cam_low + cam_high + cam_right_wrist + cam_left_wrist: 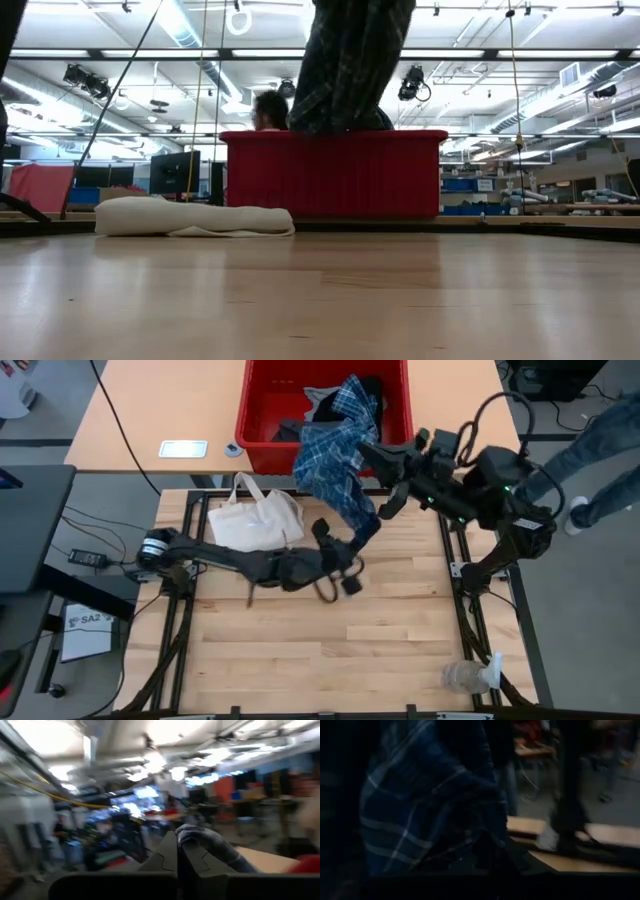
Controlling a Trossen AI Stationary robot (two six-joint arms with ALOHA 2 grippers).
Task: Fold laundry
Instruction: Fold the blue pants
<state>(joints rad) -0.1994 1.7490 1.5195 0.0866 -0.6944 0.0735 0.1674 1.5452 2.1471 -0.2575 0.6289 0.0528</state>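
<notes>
The blue-and-white plaid garment (pixel 338 455) hangs in the air over the near wall of the red bin (pixel 262 420) and trails down toward the table's middle. In the low view the plaid garment (pixel 350 60) hangs in front of the red bin (pixel 330 175). My right gripper (pixel 366 453) is shut on its upper part, high over the table's far right. My left gripper (pixel 362 538) is shut at its lower end, above the table. Dark garments (pixel 320 405) lie in the bin. My right gripper pinches a bunched fold of the plaid garment (pixel 196 836) between its two fingertips, coming about level from the table's right. The cloth hangs below the fingers, clear of the table. My left gripper is shut on the plaid garment's lowest end (pixel 366 525), reaching from the table's left. In the left wrist view the plaid cloth (pixel 420 810) fills the space before the fingers, and darkness hides the place of contact.
A cream tote bag (pixel 255 518) lies at the table's far left, in front of the bin. A clear plastic bottle (pixel 470 678) lies at the near right corner. A person's legs (pixel 600 440) show beyond the right edge. Bare wood (pixel 300 650) spans the near half.
</notes>
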